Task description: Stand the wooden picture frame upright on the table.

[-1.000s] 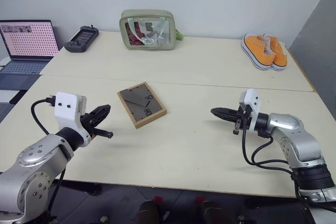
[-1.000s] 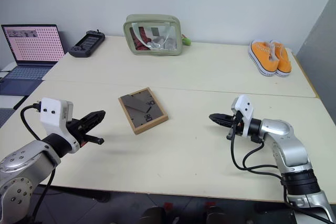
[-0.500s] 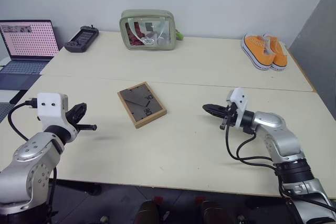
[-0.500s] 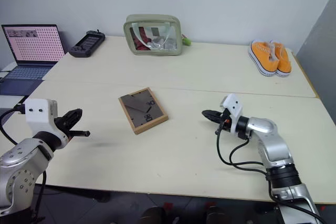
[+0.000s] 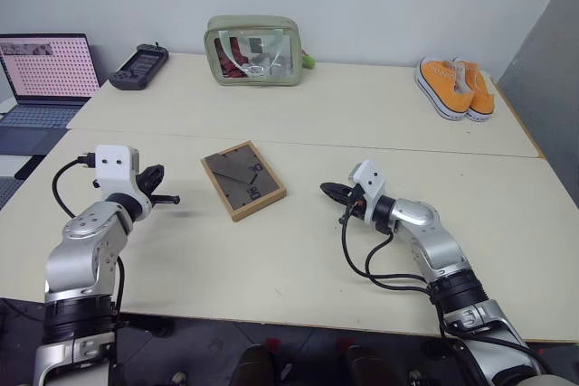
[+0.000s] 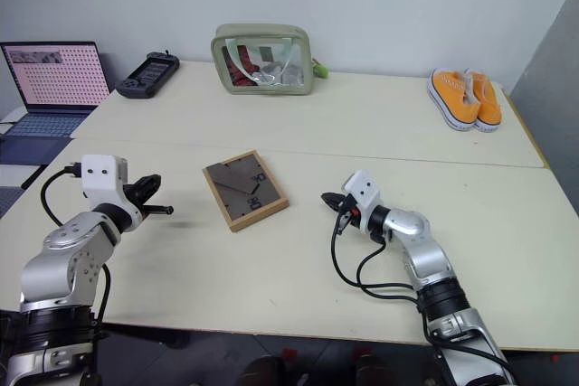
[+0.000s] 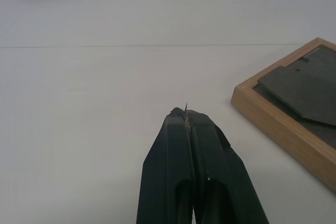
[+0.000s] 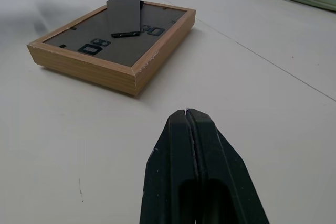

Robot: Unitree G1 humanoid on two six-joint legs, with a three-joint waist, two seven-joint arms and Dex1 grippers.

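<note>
The wooden picture frame lies flat on the table, back up, its dark panel and folded stand showing. My left gripper is shut with nothing in it, low over the table to the left of the frame and pointing past it; the frame's corner shows beyond its tips. My right gripper is shut and empty too, close to the tabletop on the frame's right, aimed at its near corner.
A green transparent pouch stands at the back, a black controller to its left. A laptop sits off the table's left. Orange shoes rest at the far right. A seam crosses the table behind the frame.
Both arms have reached forward and lower. The right gripper has moved left toward the frame. The left arm has stretched out, its gripper now farther forward on the frame's left side.
</note>
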